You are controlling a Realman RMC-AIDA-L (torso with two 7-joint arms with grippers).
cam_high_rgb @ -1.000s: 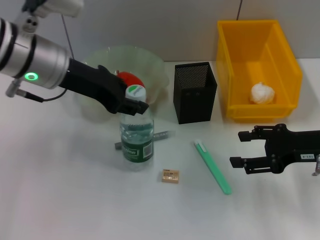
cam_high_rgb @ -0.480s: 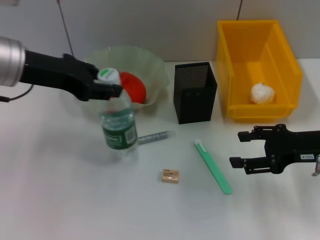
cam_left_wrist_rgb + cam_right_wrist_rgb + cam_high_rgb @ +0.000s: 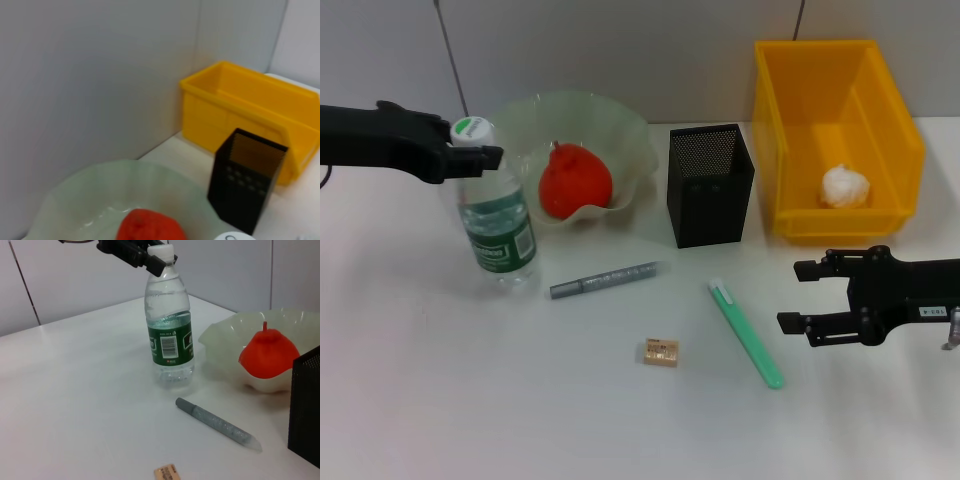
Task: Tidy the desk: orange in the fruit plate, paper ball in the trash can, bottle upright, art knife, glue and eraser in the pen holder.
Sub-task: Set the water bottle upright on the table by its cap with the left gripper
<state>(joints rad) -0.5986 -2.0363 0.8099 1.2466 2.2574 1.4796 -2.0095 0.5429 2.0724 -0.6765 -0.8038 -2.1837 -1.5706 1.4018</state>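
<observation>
I see a big white table (image 3: 470,400) that is smooth and bright. Behind it stands a plain gray wall (image 3: 650,50) made of flat panels, with thin dark lines running up and down between them. Soft light falls from above and makes small, pale shadows on the table.

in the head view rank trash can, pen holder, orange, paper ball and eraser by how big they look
1. trash can
2. pen holder
3. orange
4. paper ball
5. eraser

The trash can and its paper ball sit farther back than the eraser, but the gaps in size are too wide for that to change the order.
</observation>
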